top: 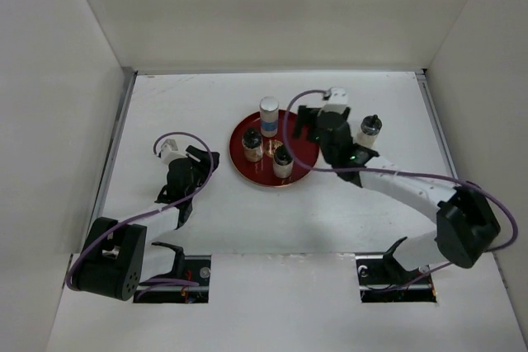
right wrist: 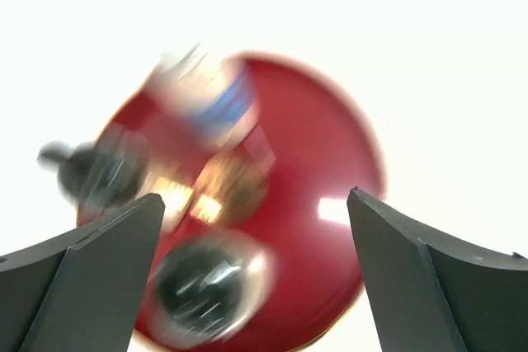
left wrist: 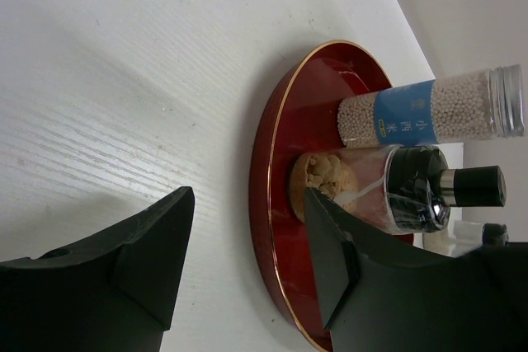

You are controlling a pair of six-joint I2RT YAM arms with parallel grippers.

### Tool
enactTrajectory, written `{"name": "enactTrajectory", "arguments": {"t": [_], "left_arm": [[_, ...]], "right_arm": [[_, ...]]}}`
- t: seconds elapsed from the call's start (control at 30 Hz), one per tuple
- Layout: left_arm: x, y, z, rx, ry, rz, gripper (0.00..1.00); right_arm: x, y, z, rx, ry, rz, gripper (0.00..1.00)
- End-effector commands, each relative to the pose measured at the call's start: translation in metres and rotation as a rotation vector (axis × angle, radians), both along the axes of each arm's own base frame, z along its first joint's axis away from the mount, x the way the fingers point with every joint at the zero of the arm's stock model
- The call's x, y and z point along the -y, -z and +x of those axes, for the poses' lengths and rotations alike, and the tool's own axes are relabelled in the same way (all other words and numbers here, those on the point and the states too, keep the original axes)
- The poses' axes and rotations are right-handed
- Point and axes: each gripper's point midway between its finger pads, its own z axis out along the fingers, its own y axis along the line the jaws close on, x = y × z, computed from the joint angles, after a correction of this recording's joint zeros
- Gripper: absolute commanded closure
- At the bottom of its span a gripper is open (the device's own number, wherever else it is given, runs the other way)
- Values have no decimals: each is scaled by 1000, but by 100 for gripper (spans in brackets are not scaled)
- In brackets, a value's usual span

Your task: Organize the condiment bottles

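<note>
Tray: red, round, with a gilt rim; sits mid-table, toward the far edge.
Tall bottle: white with a blue band; upright at the tray's far rim.
Left shaker: dark cap; upright on the tray's left part.
Near shaker: dark cap; upright by the tray's near rim.
Loose shaker: upright on bare table right of the tray, close beside the right arm.
Left gripper: jaws part open, empty; low, just beside the tray's left rim.
Right gripper: jaws spread wide, holding nothing; above the tray's right part. Its wrist view is blurred.
</note>
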Motion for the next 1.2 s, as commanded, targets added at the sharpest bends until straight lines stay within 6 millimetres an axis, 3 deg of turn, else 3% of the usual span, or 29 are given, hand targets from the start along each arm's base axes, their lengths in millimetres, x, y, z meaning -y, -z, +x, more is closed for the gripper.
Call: {"name": "enactTrajectory", "arguments": {"t": [0.0, 0.13, 0.23, 0.33, 0.43, 0.67, 0.77, 0.83, 0.9, 1.07, 1.17], "left_arm": [[2, -14, 5, 58, 2, -23, 46], [3, -14, 5, 59, 6, -21, 46], [2, -14, 5, 57, 3, -26, 46], [4, -15, 5, 62, 6, -21, 46], [5, -10, 5, 45, 12, -24, 46], [4, -11, 6, 49, 9, -29, 46], [5, -13, 6, 58, 11, -21, 46], [3, -11, 6, 51, 8, -26, 46], [4, -13, 6, 57, 11, -25, 46], [7, -13, 6, 56, 21, -24, 46], [7, -13, 6, 58, 20, -18, 46]], "right_arm": [[79, -35, 33, 111, 226, 63, 0], [166, -12, 54, 70, 484, -21, 0], [211, 5, 61, 31, 613, -84, 0], [236, 24, 68, -20, 664, -106, 0], [243, 44, 79, -72, 654, -99, 0], [247, 69, 100, -100, 627, -51, 1], [246, 65, 101, -70, 622, -33, 20], [244, 50, 101, -14, 615, -20, 32], [230, 28, 97, 48, 580, -13, 37], [183, -24, 85, 156, 463, 20, 38], [129, -39, 80, 170, 329, 42, 38]]}}
